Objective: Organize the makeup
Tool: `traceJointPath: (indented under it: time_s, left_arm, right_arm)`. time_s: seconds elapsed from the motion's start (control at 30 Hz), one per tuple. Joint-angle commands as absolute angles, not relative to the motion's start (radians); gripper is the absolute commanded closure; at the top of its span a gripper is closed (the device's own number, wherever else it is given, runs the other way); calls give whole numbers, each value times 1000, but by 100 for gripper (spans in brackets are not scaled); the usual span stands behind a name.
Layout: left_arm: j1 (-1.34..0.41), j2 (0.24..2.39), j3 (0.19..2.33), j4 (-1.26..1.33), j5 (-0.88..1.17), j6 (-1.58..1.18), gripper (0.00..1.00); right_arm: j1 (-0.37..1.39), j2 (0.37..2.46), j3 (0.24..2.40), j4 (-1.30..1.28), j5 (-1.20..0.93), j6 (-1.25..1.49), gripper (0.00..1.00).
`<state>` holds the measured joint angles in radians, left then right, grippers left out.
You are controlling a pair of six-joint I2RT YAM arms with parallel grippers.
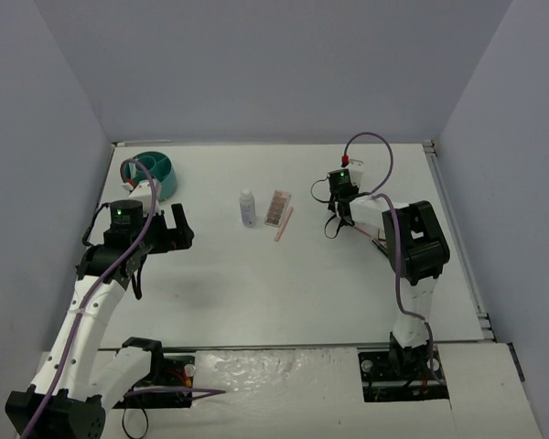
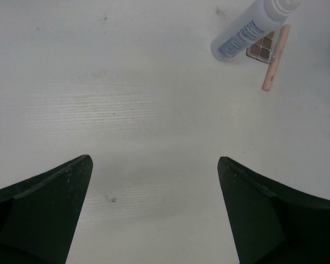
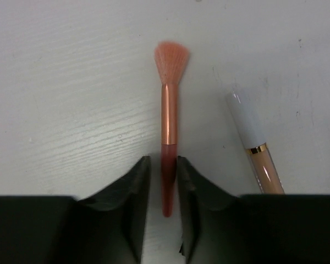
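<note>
Right tool (image 3: 164, 165) astride brush (image 3: 169, 110) (tub (image 1: 167, 174) afar)

Cut off, covered or unreadable

In the left wrist view the bottle (image 2: 245, 34) is cut by the top edge at upper right, its print too small to be read, and most of the palette (image 2: 262, 48) is covered by it. In the right wrist view the tube (image 3: 259, 159) is hidden at lower right behind the right gripper (image 3: 164, 163); whether the brush (image 3: 169, 110) is pressed cannot be told.

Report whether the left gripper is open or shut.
Open. The left gripper shows in its wrist view with dark fingers far apart, white table visible between them.
</note>
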<state>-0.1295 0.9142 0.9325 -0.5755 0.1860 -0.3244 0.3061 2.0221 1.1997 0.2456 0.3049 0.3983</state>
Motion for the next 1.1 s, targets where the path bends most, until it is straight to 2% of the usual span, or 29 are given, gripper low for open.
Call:
traceJointPath:
  time_s: [0.0,0.07,0.3,0.6,0.8,0.97,1.07]
  left_arm:
    - [-138,907,984,-527,198,-324,3]
    - [-141,909,987,-527,213,-335,3]
    - [-145,925,1035,-498,332,-426,3]
    - [-267,973,1087,-305,374,-610,3]
    - [-363,1019,1115,-225,316,-656,3]
    - [-401,1030,1111,-181,281,-683,4]
    - [-435,1035,1103,-155,263,-697,7]
  right_arm:
    - [300,2040,1233,243,325,401,93]
    - [303,2023,1226,273,310,371,100]
    - [351,1736,1058,464,142,282,100]
    - [664,1390,774,783,-82,178,100]
    - [809,1322,749,876,-183,156,100]
    - [849,1322,754,945,-247,194,100]
    - [859,1337,755,981,-267,216,100]
